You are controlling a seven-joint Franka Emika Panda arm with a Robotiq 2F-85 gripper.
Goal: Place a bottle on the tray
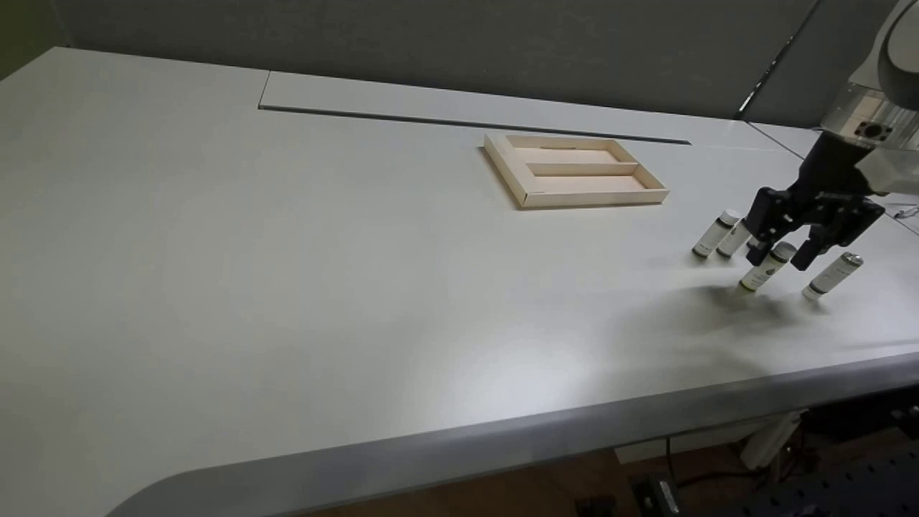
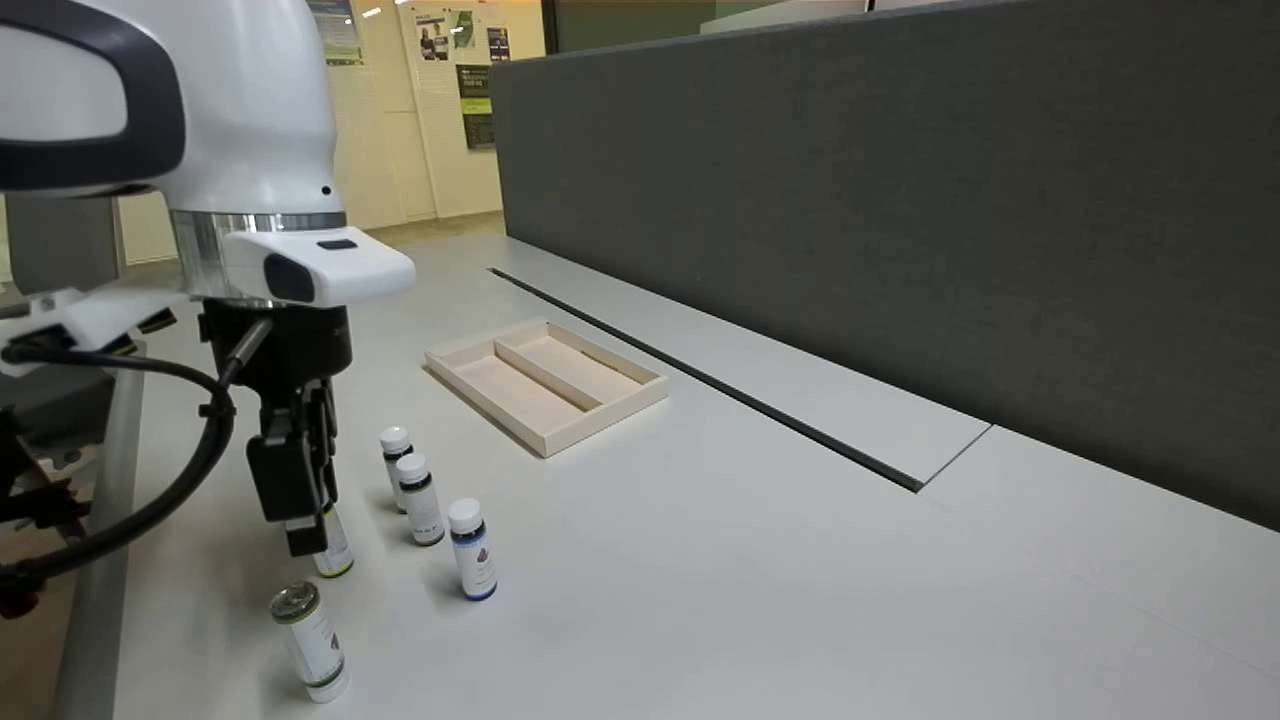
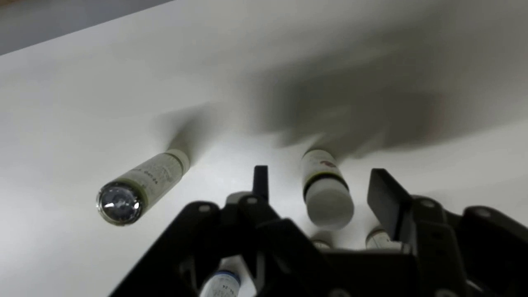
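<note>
Fingers (image 3: 385,202), both of them, are parted & gripping nothing, one on each side of a bottle (image 3: 326,187) that stands upright, cap up, on the table (image 1: 323,287). Step in hand, as I judge it: the grasp. In the wrist view the gap looks tighter on the right, so I'd shift a touch that way to even it, then go straight down till I'm around the label & not just the cap. Exact height vs the cap: can't tell. Squeeze gently, b/c smooth round sides may twist. Lift straight up w/o clipping anything, carry it left & far, & lower it upright in the tray (image 1: 596,198), beside the divider (image 1: 583,170), not on it.

Count: 1 tray, 5 bottles. Left to right, as in an exterior view: tray on the far side, w/ 1 divider, my bottle not on it yet. Next, well apart to the right, 3 white-capped bottles (image 2: 420,503), grouped left of & a bit farther than my target. Then that 1 bottle, btwn my 2 fingers. Rightmost, 1 upended bottle (image 1: 834,275), cap on the table, near enough that I'd watch it.
</note>
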